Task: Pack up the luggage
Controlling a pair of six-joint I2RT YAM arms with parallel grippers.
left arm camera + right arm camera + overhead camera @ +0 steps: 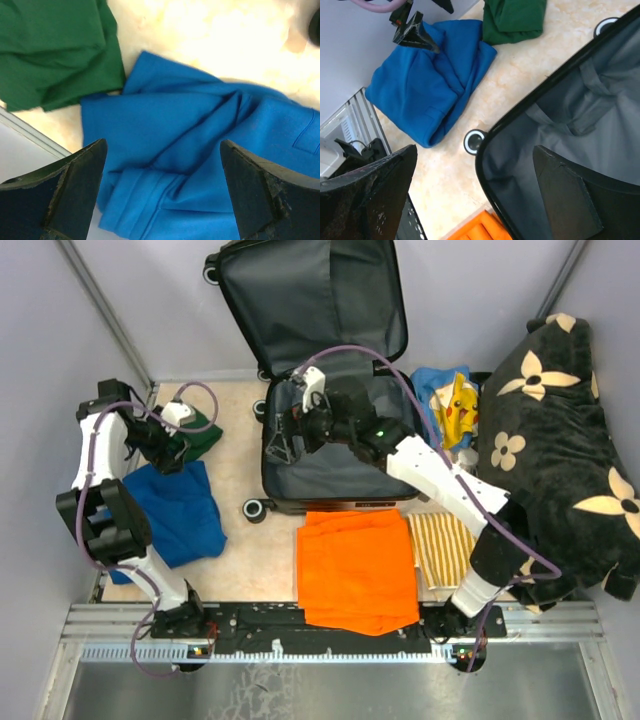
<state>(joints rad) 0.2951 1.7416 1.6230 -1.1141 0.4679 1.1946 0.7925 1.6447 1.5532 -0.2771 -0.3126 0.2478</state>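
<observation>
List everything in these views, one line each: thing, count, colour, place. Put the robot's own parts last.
suitcase: 1, black shell with grey lining, lying open at the far middle of the table
blue garment: 1, blue, crumpled on the left
green garment: 1, dark green, far left, just beyond the blue one
orange garment: 1, orange, folded, near the middle, in front of the suitcase
striped cloth: 1, yellow and white, right of the orange garment
printed cloth: 1, blue with a yellow cartoon figure, right of the suitcase
cushion: 1, black with cream flowers, far right
table: 1, beige
left gripper: 1, black, open above the blue garment
right gripper: 1, black, open over the suitcase's left edge
</observation>
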